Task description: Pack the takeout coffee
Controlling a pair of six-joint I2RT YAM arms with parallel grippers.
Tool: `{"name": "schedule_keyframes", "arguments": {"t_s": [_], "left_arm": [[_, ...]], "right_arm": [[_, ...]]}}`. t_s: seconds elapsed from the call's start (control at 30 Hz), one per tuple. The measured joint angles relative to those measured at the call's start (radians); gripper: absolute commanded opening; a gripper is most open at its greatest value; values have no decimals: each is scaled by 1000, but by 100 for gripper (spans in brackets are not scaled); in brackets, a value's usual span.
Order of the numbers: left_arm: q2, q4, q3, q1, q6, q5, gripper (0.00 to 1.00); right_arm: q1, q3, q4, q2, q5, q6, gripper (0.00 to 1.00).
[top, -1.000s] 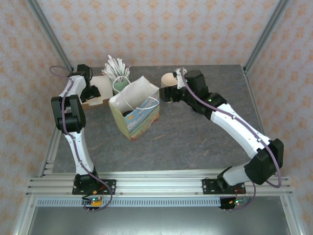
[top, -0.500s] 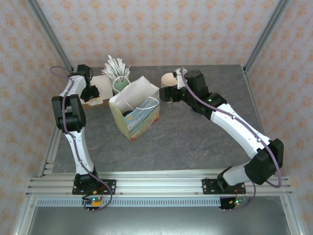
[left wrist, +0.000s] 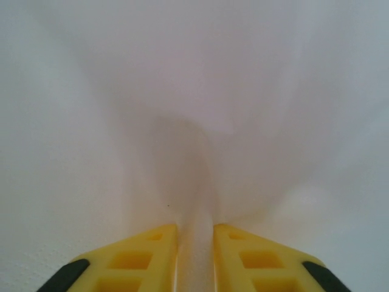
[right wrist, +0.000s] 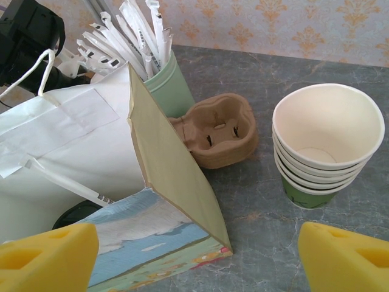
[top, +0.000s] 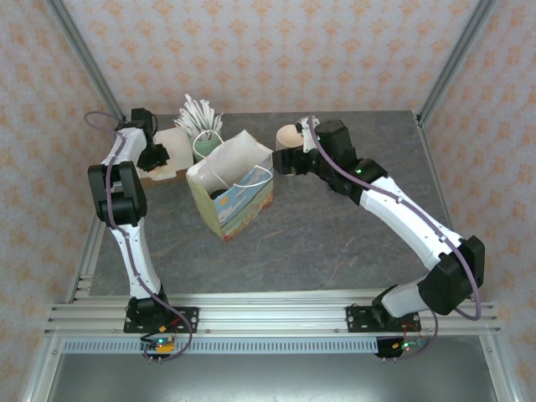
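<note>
A green cup of wrapped sticks (right wrist: 159,79), a brown pulp carrier (right wrist: 216,131) and stacked cream-and-green cups (right wrist: 325,143) were ranged behind the landscape-printed paper bag (right wrist: 170,182). Inside it the takeout coffee (right wrist: 74,214) was glimpsed by its round black lid. The left gripper (left wrist: 194,255) was pinched on a white fold (left wrist: 194,182). The right gripper (right wrist: 197,258) was spread wide, empty. From above, nothing was seen shifted since the earlier frame.

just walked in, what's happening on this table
Two robot arms are packing a takeout order. The left claw is pinched almost shut on a fold of white sheet at the far left of the table. The right claw hangs wide open, holding nothing, beside the open paper bag, with a stack of lidless cups just ahead of it.
</note>
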State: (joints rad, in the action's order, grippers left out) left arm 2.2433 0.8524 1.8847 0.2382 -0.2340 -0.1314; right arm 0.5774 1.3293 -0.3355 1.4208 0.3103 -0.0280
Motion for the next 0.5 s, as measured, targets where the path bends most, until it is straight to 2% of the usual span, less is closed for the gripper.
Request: {"name": "schedule_keyframes", "arguments": {"t_s": [0.3, 0.5], "left_arm": [[0, 8, 8, 0, 13, -3, 1], [-15, 16, 11, 0, 15, -2, 0]], "right_arm": [[0, 0, 0, 13, 0, 0, 86], [0, 0, 0, 13, 0, 0, 86]]}}
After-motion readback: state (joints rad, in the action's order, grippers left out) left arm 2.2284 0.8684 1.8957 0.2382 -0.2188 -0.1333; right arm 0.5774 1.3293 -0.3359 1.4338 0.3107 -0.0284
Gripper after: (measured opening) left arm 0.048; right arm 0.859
